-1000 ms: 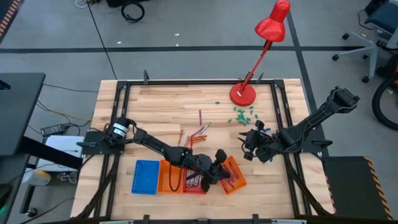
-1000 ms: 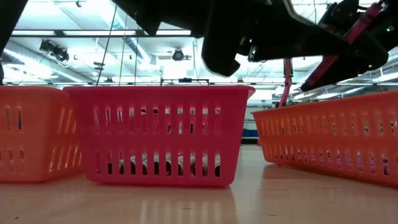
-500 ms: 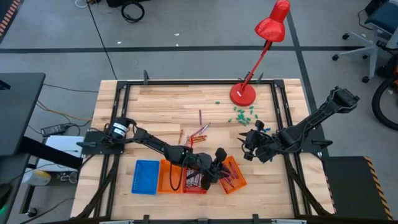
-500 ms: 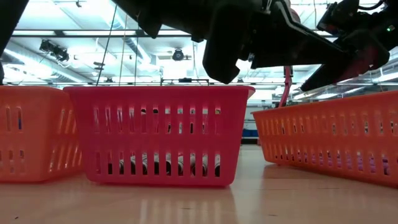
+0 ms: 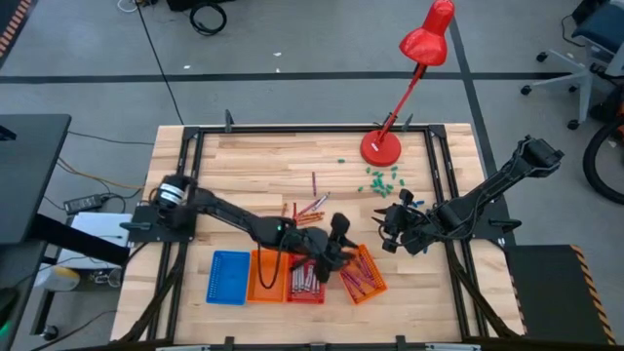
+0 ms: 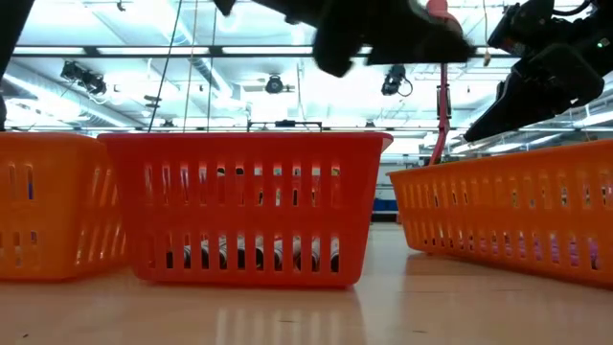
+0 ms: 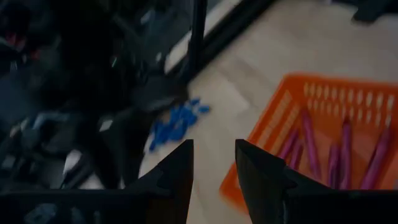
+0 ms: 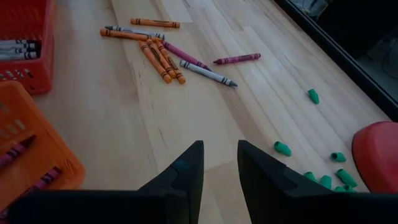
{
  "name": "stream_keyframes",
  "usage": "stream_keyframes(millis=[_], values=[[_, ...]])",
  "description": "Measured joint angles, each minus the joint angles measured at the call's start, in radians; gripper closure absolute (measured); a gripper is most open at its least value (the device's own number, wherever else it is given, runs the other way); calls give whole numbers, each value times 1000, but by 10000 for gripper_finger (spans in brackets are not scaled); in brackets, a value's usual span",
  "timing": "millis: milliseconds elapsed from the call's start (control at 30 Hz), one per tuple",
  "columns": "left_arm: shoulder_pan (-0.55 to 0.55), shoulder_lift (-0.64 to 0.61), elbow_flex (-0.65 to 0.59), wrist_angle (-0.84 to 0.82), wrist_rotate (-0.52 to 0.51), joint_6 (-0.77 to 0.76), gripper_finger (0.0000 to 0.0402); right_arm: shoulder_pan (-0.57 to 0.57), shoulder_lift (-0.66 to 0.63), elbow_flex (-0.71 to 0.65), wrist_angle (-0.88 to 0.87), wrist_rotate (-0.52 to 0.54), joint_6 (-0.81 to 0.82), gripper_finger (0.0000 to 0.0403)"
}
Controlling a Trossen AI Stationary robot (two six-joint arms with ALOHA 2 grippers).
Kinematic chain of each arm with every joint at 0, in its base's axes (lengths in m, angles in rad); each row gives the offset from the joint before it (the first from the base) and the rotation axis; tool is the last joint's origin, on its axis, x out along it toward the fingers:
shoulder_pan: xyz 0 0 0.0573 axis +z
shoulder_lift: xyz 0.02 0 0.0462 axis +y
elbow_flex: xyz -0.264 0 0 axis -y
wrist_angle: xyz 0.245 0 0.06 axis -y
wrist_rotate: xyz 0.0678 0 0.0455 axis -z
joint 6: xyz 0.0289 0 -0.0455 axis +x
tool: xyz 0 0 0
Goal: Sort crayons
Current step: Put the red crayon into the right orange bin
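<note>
The left arm has pulled back and lifted since a second ago: its claw (image 5: 338,232), which hung over the tilted basket, now sits just past the far rims of the baskets, fingers (image 7: 177,174) parted with nothing between them. Four baskets stand in a row on its near side: a blue basket (image 5: 228,277), an orange basket (image 5: 266,277), the red one with grey crayons (image 5: 301,283), and a tilted basket (image 5: 362,274) with purple ones (image 7: 346,149). Beyond the claw lie the loose crayons (image 8: 163,60), about eight: mostly orange, two grey, two pink. The right claw (image 5: 388,232) waits beside them, fingers (image 8: 186,171) apart and empty, green bits (image 5: 380,179) just beyond it.
</note>
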Motion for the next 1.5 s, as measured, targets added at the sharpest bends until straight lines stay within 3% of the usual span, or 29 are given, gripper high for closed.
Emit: stream_keyframes(millis=[200,533,633,867,1300,1500], values=[[70,-83,0,-220,-85,-170,271,0,0,0,0,-1,0,300],[279,-73,-2,-651,-92,-834,283,0,0,0,9,-1,-6,300],[340,-57,0,-645,-93,-1000,285,0,0,0,13,-1,-9,300],[422,1,0,-624,-90,-1208,283,1,2,1,32,-10,-27,300],[487,104,-1,-611,-79,-1278,214,1,2,1,42,-21,-34,300],[482,116,3,-619,-88,-1202,217,1,2,1,46,-26,-42,300]])
